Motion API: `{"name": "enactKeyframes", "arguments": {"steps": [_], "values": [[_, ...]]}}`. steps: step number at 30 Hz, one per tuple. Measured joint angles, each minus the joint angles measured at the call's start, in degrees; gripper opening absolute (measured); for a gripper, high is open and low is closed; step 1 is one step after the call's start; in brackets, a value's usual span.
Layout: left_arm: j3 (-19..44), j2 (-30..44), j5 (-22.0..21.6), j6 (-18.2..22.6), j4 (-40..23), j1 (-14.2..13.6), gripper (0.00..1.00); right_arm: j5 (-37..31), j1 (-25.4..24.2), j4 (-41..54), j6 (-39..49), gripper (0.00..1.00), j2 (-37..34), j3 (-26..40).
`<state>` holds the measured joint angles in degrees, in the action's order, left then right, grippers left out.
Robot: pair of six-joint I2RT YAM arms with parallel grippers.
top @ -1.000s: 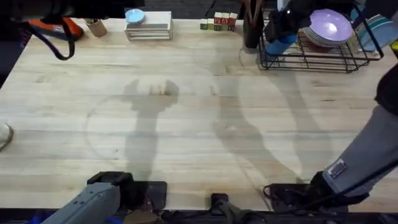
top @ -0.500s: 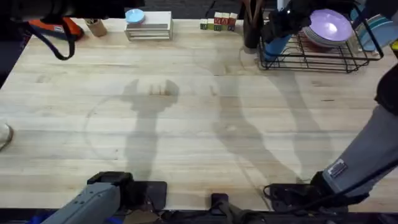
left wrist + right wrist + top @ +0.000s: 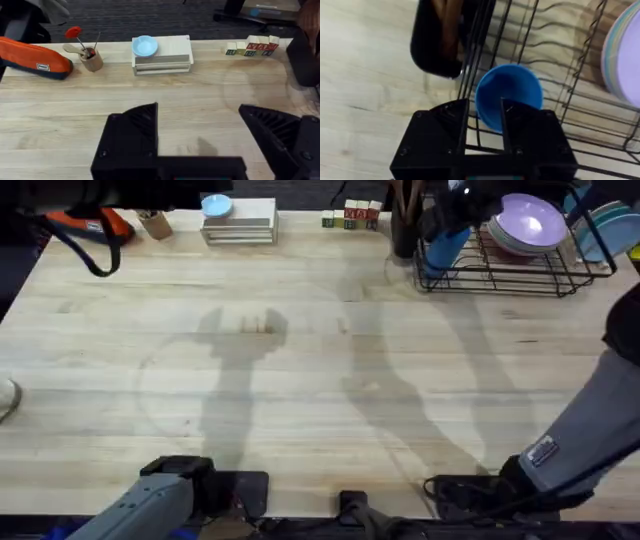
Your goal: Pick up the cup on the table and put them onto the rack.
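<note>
right tool (image 3: 485, 117) is open at the cup (image 3: 509, 95) in the rack (image 3: 580, 55); draw it away. left tool (image 3: 197, 132) sits apart.

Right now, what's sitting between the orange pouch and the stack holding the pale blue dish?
In the left wrist view, a small wooden cup of utensils stands between the orange pouch and the stack.

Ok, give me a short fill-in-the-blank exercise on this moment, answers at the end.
1. The right end effector is open at the rim of a bright-blue ____.
2. The cup stands in a black wire ____.
3. The bowls in the rack are coloured ____.
4. On the stacked boards sits a pale-blue ____.

Missing words: cup; rack; lavender; dish
</note>
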<state>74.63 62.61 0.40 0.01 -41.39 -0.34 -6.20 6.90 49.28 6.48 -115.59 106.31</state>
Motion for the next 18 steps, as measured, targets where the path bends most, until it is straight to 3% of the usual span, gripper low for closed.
{"name": "enactKeyframes", "arguments": {"steps": [8, 18], "values": [[0.0, 0.0, 0.0, 0.0, 0.0, 0.0, 0.993, 0.0, 0.0, 2.4, 0.0, 0.404, 0.0, 8.6], [0.0, 0.0, 0.0, 0.0, 0.0, 0.0, 0.993, 0.0, 0.0, 12.5, 0.0, 0.664, 1.0, 19.5]]}}
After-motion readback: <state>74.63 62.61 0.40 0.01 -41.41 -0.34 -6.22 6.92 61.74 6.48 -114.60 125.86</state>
